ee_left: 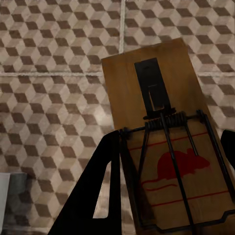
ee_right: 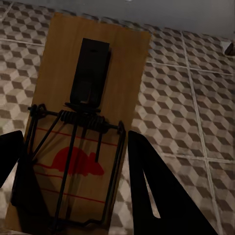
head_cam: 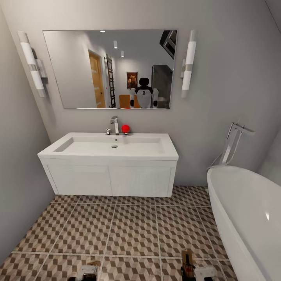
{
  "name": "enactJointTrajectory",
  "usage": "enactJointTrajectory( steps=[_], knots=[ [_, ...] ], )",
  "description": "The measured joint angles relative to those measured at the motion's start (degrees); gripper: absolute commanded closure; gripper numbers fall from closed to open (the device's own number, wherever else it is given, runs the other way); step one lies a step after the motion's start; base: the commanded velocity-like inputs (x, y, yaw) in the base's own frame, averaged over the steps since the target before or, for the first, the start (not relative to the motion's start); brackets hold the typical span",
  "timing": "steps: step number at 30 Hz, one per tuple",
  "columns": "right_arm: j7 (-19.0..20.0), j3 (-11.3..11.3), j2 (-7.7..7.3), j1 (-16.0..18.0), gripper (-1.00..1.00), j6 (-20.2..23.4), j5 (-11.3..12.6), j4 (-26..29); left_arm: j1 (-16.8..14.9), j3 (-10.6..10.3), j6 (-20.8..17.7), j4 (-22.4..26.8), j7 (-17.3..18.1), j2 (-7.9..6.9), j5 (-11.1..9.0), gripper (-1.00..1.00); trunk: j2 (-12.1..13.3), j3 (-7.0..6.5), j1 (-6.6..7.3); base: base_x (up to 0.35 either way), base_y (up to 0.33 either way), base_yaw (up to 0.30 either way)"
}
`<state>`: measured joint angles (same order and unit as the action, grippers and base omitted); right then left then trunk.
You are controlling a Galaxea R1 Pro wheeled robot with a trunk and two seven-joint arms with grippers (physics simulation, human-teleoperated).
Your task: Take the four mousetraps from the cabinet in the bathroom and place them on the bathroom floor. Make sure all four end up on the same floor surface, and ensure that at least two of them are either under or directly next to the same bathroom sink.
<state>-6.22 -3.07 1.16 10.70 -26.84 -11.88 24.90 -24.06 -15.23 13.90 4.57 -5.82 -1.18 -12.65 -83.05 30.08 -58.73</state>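
Pinching a flat brown wooden mousetrap between my left gripper's fingers; my right gripper clamps another brown wooden mousetrap above the cube-patterned tiled floor.

No readable text, brand or number anywhere. Only printed mark: a red mouse silhouette with thin red lines on each mousetrap board, one in the left wrist view, one in the right wrist view. Framed picture reflected in the mirror too small to read.
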Motion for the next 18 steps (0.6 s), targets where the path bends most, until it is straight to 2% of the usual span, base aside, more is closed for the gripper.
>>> enactJointTrajectory(
  steps=[3,4,7,9,13,16,18],
  knots=[
    [0.0,0.0,0.74,0.1,1.0,5.7,0.0,4.7,0.0,0.1,-10.0,10.0,0.1,-2.14,0.1,1.0,0.0,0.0,0.0,0.0,0.0,0.0],
    [0.0,0.0,0.82,0.1,1.0,6.8,0.0,5.8,0.0,0.1,-11.7,11.6,0.1,-2.44,0.1,1.0,0.0,0.0,0.0,0.0,0.0,0.0],
    [0.0,0.0,2.03,0.2,1.0,13.9,0.1,13.5,-0.1,0.6,-20.5,19.7,0.3,-3.8,0.2,1.0,0.0,-0.01,0.0,0.0,0.0,0.0],
    [0.0,0.0,2.88,0.2,1.0,18.9,0.1,19.6,-0.1,1.7,-25.3,24.0,0.3,-4.33,0.2,1.0,0.0,-0.01,0.0,0.0,0.0,0.0],
    [0.1,0.0,3.54,1.8,1.0,27.8,0.2,26.7,-0.3,4.9,-29.1,26.9,0.4,-4.63,0.2,1.0,0.0,0.0,0.0,0.0,0.0,0.0],
    [0.0,-0.1,4.95,6.0,1.0,32.6,0.3,28.3,-0.6,6.2,-30.3,27.4,0.3,-4.76,0.2,1.0,0.0,-0.01,0.0,0.0,0.0,0.0],
    [0.0,-0.1,6.2,8.1,1.0,35.4,0.3,28.6,-1.1,6.4,-33.1,27.8,-1.0,-5.08,0.3,1.0,0.0,0.0,0.0,0.0,0.0,0.0]
  ],
)
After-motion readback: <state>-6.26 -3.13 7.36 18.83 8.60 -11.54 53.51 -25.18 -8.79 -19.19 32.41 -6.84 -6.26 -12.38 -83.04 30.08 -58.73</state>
